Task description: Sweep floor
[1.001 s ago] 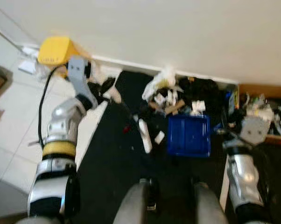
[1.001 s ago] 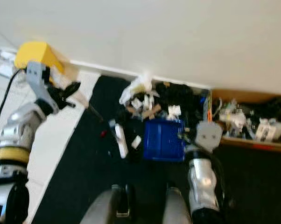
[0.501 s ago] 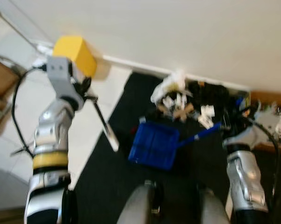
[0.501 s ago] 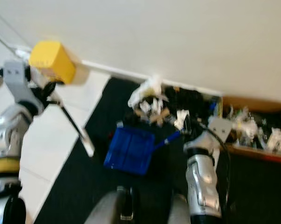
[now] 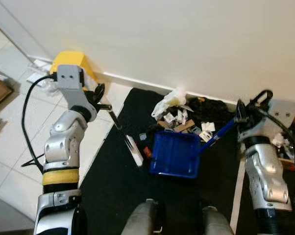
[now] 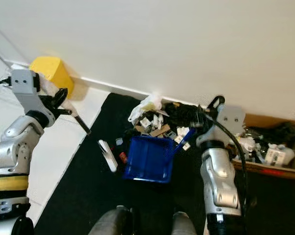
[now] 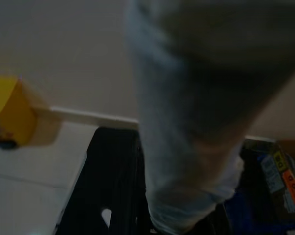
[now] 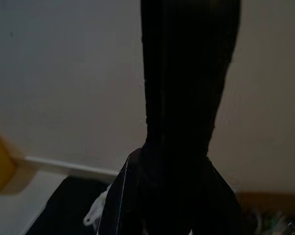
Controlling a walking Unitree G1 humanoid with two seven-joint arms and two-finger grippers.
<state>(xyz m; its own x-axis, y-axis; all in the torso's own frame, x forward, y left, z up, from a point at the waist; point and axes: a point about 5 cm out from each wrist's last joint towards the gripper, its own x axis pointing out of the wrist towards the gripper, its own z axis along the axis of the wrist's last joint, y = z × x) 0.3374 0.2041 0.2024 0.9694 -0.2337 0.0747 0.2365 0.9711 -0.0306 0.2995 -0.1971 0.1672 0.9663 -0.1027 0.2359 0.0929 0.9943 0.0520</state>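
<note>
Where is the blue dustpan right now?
In the head views, the blue dustpan lies on the black mat just before the debris pile, with the brush head at its left.

Home room, floor-level corner: white tile floor (image 5: 10, 142) with a black rug (image 5: 113, 196) against a plain white wall (image 5: 162, 39) and baseboard (image 5: 133, 81). Litter pile (image 5: 182, 115), cardboard box (image 6: 272, 166) of clutter, yellow box (image 5: 69, 61) by the wall.
</note>
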